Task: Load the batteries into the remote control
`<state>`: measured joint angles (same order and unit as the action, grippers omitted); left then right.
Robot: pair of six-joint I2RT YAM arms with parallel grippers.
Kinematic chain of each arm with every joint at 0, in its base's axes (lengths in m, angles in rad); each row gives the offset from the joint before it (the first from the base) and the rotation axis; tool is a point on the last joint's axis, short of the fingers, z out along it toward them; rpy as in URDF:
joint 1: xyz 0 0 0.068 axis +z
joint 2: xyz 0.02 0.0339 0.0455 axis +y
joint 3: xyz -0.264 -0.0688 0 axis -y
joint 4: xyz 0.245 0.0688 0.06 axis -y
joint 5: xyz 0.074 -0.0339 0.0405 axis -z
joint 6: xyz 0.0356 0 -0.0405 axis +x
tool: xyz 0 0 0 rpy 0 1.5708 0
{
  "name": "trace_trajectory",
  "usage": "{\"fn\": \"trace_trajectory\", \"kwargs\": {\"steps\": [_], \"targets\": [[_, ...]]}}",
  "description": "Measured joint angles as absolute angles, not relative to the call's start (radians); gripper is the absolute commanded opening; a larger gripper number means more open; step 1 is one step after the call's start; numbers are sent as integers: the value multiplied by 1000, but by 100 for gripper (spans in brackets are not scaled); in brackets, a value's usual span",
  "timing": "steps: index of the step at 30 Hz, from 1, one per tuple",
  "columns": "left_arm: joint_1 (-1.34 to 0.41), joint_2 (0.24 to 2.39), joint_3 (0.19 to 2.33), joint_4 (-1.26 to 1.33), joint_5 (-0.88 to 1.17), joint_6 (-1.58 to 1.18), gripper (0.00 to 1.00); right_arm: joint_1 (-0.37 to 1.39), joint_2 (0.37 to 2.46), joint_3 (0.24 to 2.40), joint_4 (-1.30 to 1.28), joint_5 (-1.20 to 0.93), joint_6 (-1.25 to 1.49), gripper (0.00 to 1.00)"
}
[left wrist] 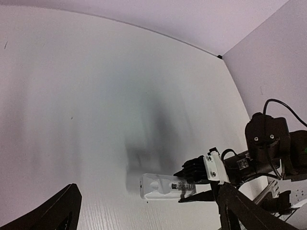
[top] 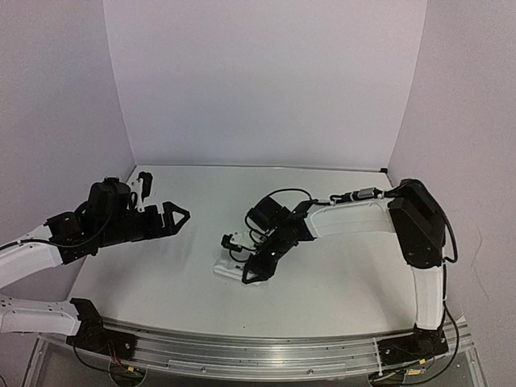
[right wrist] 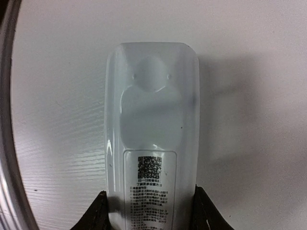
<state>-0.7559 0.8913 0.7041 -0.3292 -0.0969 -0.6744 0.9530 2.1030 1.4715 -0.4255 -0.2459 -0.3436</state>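
**Item count:** one remote control, two arms, two grippers.

**Right gripper** (right wrist: 151,215): clenched on the remote control (right wrist: 151,120).
- Its two fingers (right wrist: 101,213) stand one on each long side of the casing, at the end nearest the wrist. Each finger touches an edge.
- The remote control is held just off the table between the fingers and extends straight ahead of them.
- Its back faces up, so the button side is hidden.
- Just ahead of the fingers is one printed label with one square code. Beyond the label is one smooth shallow recess, then the rounded far end.

**Left gripper** (top: 179,218): released, jaws spread wide, nothing between them.
- It hangs above the table, well apart from the remote control.
- The remote control lies ahead of it and toward its right. In the left wrist view the right gripper sits at the remote's right-hand end.

**Surface:** one white table (top: 161,278), matte, with faint grain visible at close range.
- A soft dark shadow falls on the table beside the remote control.
- One metal rail (top: 258,355) runs along the near edge, behind both grippers, and carries both arm bases.

**Room:** three plain pale walls (top: 266,81) enclose the table at the left, the back and the right. They meet in two corners beyond the grippers.
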Motion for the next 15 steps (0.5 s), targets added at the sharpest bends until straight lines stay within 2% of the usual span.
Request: {"fn": "trace_trajectory", "kwargs": {"steps": [1,7,11,15], "targets": [[-756,888,714,-310,-85,-651,100,945,2079,1471,-419,-283,-288,4],[-756,814,720,-133,71,-496,100,826,1904,1436,-226,-593,182,0],[-756,785,697,41,178,-432,99,732,1830,1387,73,-783,545,0],[-756,861,691,226,282,-414,98,713,1837,1363,440,-910,895,0]]}}
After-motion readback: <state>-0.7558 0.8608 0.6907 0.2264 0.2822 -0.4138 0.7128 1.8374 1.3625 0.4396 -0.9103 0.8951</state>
